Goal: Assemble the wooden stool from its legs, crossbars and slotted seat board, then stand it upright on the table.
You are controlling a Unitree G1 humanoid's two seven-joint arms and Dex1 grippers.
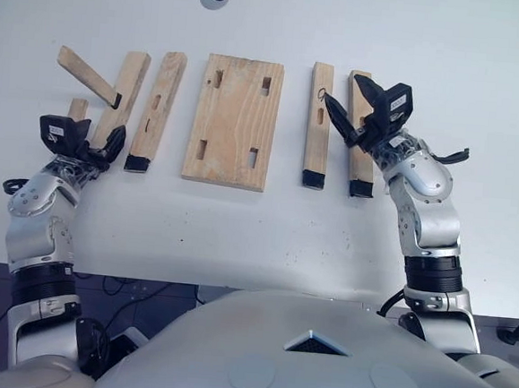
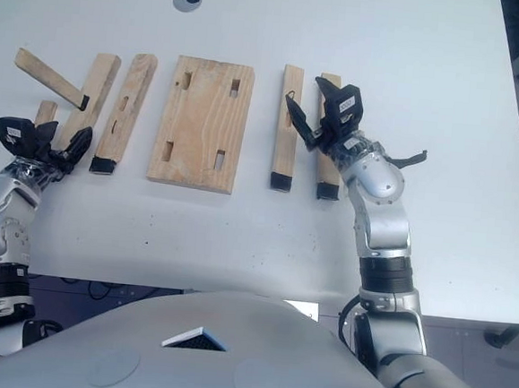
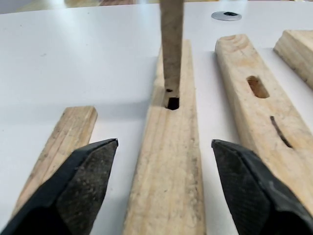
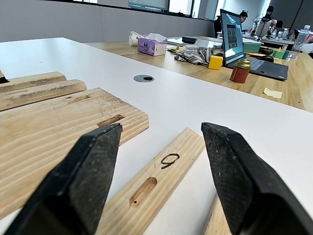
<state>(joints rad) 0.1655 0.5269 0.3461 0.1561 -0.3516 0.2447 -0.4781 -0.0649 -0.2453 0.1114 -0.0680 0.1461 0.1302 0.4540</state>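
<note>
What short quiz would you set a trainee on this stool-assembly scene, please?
1. True or false: the seat board stands on its edge.
2. Multiple choice: which piece has a crossbar standing in its slot? A. the leftmost leg; B. the seat board; C. no piece.
3. Short answer: how many slots show in the seat board?

Key: 1 false, it lies flat; 2 A; 3 four.
</note>
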